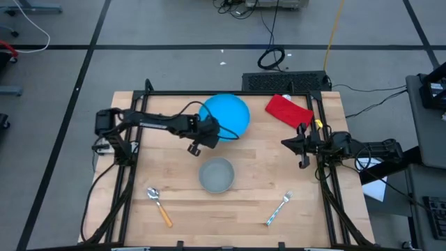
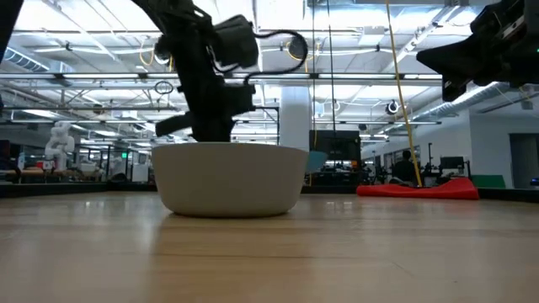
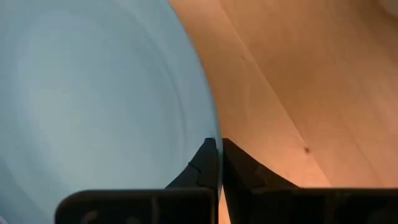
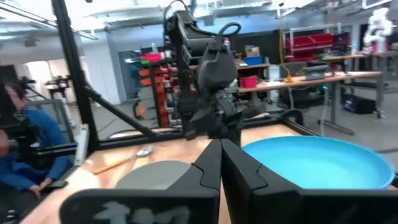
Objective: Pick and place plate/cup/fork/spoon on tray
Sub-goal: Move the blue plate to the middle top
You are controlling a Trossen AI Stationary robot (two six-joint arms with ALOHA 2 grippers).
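The bright-blue plate (image 1: 226, 113) is at the far middle of the table, with my left gripper (image 1: 211, 131) shut on its near-left rim. In the right wrist view the plate (image 4: 317, 163) shows beside that gripper (image 4: 211, 121). The pale grey cup (image 1: 217, 174) stands on its base in the table's middle and hides the plate in the low view. The orange-handled spoon (image 1: 159, 205) lies flat near the front left, and the silver fork (image 1: 279, 208) lies flat near the front right. My right gripper (image 1: 286, 143) waits shut at the right edge, holding nothing. My left gripper pinches the plate's rim (image 3: 213, 127) between its two fingers, one finger (image 3: 202, 165) over the plate's upper face and the other (image 3: 239, 165) outside the rim. The fingers slant down from the table's near left. Whether the plate is clear of the table I cannot tell.
A flat red cloth-like rectangle (image 1: 288, 109) lies at the far right of the table; I see no other tray. Bare wood stretches between cup, spoon and fork. Black frame rails (image 1: 132, 160) run along the left and right edges. A person (image 4: 25, 149) sits beyond the table.
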